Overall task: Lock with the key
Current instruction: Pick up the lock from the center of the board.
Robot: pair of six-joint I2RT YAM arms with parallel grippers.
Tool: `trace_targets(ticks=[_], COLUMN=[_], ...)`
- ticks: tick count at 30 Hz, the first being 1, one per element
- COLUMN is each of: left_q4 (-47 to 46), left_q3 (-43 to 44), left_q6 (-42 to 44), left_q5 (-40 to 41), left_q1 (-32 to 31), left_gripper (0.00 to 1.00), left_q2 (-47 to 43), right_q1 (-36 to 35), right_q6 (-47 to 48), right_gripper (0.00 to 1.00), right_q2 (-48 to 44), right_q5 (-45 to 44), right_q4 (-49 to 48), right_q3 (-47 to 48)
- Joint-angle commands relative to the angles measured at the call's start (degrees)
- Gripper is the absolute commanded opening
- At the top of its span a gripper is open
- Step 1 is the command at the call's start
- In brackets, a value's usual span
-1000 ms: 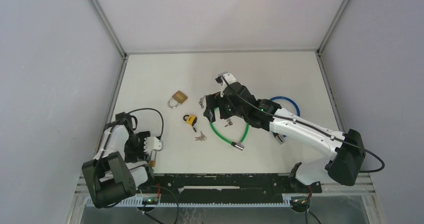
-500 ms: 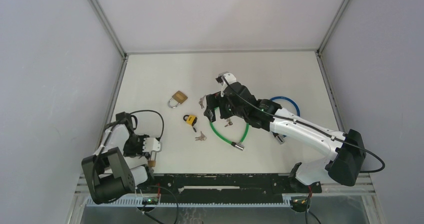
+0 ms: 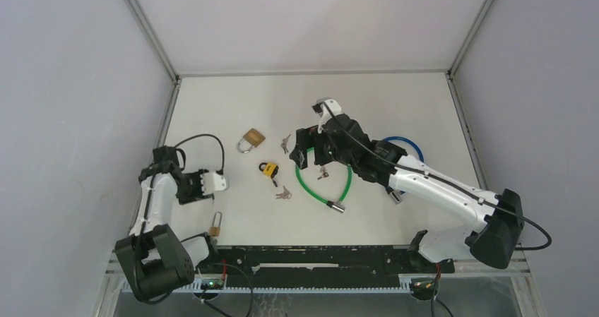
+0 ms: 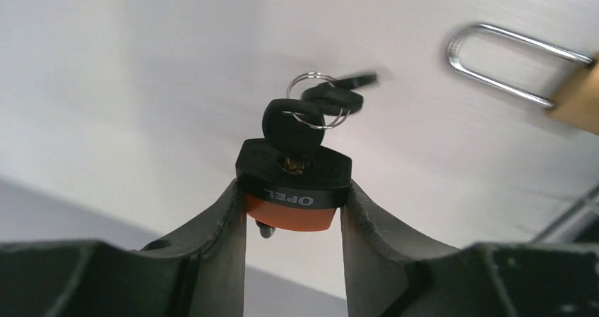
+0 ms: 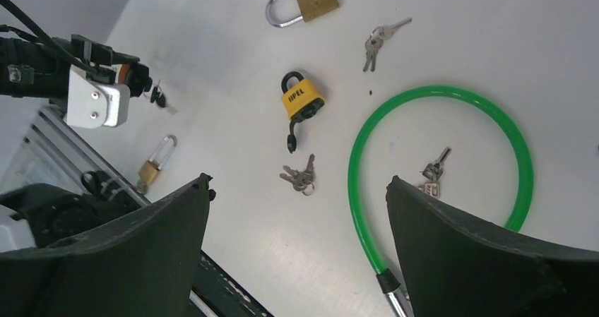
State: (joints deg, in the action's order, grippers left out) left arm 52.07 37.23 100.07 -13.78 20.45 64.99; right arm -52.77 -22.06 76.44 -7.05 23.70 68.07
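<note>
My left gripper (image 4: pixel 293 198) is shut on a small orange and black padlock (image 4: pixel 293 190), pinched between both fingers. A black-headed key (image 4: pixel 291 123) sits in its keyhole, and a ring with a second key (image 4: pixel 337 98) hangs from it. From above, the left gripper (image 3: pixel 206 185) hovers at the table's left side, and the padlock is hidden by it. The right wrist view catches the orange padlock (image 5: pixel 126 73) and its dangling keys (image 5: pixel 157 97). My right gripper (image 3: pixel 305 151) stands open and empty above the green cable lock (image 5: pixel 438 94).
A yellow padlock (image 3: pixel 268 169), a large brass padlock (image 3: pixel 250 140) and a small long-shackled brass padlock (image 3: pixel 215 223) lie on the table. Key bunches (image 3: pixel 283 193) (image 3: pixel 285 143) (image 3: pixel 323 174) are scattered about. A blue cable (image 3: pixel 412 146) lies under the right arm.
My left gripper has closed on the orange padlock and carried it up, away from the near edge, leaving the small brass padlock behind. The right arm has risen slightly.
</note>
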Motion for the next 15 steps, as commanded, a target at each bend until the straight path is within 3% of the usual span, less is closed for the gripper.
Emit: trace_targets(ticks=[1, 5, 11, 15], left_q4=[-0.4, -2.4, -4.7, -7.7], left_q3=[11.9, 18.0, 25.2, 25.5], left_q6=[-13.1, -22.6, -33.3, -31.3], left_q5=[-10.5, -7.1, 5.0, 12.9], left_q1=[-3.5, -12.2, -34.1, -51.0], left_gripper=[0.0, 0.0, 0.0, 0.0], left_q2=[-4.7, -6.6, -13.4, -18.9], right_q1=[2.6, 7.0, 13.2, 18.1], right_q6=[-5.1, -9.2, -11.0, -14.7], right_gripper=[0.99, 0.99, 0.99, 0.98], right_q2=[-6.1, -10.9, -18.5, -23.0], right_q5=[-0.8, 2.3, 6.1, 11.9], right_q4=[-3.6, -8.2, -11.2, -14.7], right_q3=[-0.7, -5.3, -12.0, -15.9])
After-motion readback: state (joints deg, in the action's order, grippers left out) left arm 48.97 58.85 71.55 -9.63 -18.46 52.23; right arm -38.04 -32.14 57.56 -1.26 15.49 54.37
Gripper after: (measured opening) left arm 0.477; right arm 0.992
